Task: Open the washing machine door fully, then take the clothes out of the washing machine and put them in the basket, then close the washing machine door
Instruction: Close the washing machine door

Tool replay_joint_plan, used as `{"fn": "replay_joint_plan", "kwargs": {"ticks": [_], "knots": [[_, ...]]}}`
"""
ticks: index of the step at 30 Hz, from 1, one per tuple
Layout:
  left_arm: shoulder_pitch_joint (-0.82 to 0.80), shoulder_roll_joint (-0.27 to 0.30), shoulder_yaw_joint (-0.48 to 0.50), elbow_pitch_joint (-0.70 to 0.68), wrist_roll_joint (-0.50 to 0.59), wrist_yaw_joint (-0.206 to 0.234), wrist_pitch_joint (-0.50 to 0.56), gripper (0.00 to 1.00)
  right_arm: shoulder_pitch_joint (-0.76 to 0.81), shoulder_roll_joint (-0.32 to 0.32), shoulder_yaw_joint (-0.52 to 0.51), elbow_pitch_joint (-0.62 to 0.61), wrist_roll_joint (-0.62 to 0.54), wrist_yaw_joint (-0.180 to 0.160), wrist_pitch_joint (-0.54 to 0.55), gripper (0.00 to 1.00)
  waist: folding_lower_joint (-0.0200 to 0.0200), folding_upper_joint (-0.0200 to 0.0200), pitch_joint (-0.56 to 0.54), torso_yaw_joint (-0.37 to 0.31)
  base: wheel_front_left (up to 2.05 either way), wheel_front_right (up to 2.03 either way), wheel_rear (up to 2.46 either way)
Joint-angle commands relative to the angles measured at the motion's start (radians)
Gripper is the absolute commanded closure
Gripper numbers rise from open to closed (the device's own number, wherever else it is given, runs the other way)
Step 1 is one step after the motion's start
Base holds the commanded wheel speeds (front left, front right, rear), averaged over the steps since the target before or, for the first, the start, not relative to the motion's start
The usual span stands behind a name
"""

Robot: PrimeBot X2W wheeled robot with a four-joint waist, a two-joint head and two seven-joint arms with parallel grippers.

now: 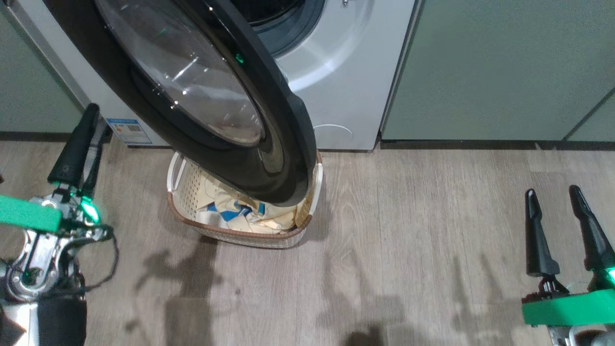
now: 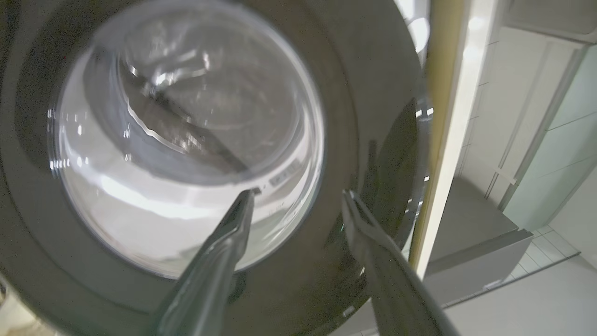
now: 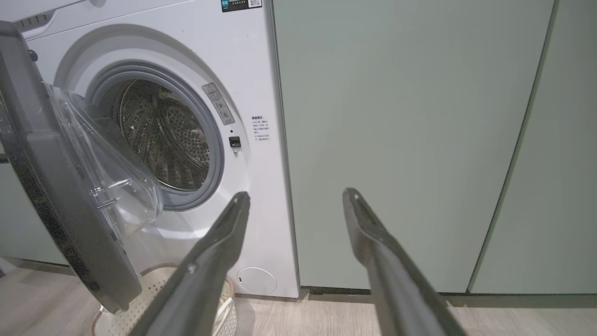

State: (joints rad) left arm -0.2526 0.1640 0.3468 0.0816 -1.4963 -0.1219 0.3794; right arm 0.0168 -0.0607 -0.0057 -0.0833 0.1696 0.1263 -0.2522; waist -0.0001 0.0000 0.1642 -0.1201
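Observation:
The washing machine door (image 1: pixel 288 125) hangs swung out from the white washing machine (image 1: pixel 346 62), its black rim over the basket (image 1: pixel 240 235). Pale yellow clothes (image 1: pixel 235 211) with blue patches lie in the basket. My left gripper (image 1: pixel 96 117) stands open at the lower left, left of the door. In the left wrist view its gripper (image 2: pixel 298 192) points at the door's outer face (image 2: pixel 364 93) with nothing between the fingers. My right gripper (image 1: pixel 552 191) is open at the lower right. From the right wrist, that gripper (image 3: pixel 296 193) faces the machine (image 3: pixel 261 93), whose drum (image 3: pixel 163 135) looks bare.
Pale green cabinets (image 1: pixel 480 72) flank the machine on both sides. Wood-look floor (image 1: pixel 408 240) stretches between the basket and my right gripper. In the right wrist view the door (image 3: pixel 60 210) overhangs the basket (image 3: pixel 135 303).

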Motion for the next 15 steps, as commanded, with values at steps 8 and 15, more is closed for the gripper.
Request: {"fn": "replay_joint_plan", "kwargs": {"ticks": [8, 15], "knots": [[0.137, 0.020, 0.000, -0.232, 0.459, 0.034, -0.268, 0.00, 0.000, -0.027, 0.030, -0.024, -0.007, 0.004, -0.010, 0.00, 0.0001, 0.0000, -0.038, 0.011, 0.00, 0.00, 0.00], [0.304, 0.052, -0.160, -0.354, 1.020, 0.151, -0.445, 0.00, 0.028, -0.040, 0.040, -0.017, -0.007, 0.004, -0.010, 0.00, 0.0001, 0.0000, -0.067, 0.031, 0.00, 0.00, 0.00]]}}
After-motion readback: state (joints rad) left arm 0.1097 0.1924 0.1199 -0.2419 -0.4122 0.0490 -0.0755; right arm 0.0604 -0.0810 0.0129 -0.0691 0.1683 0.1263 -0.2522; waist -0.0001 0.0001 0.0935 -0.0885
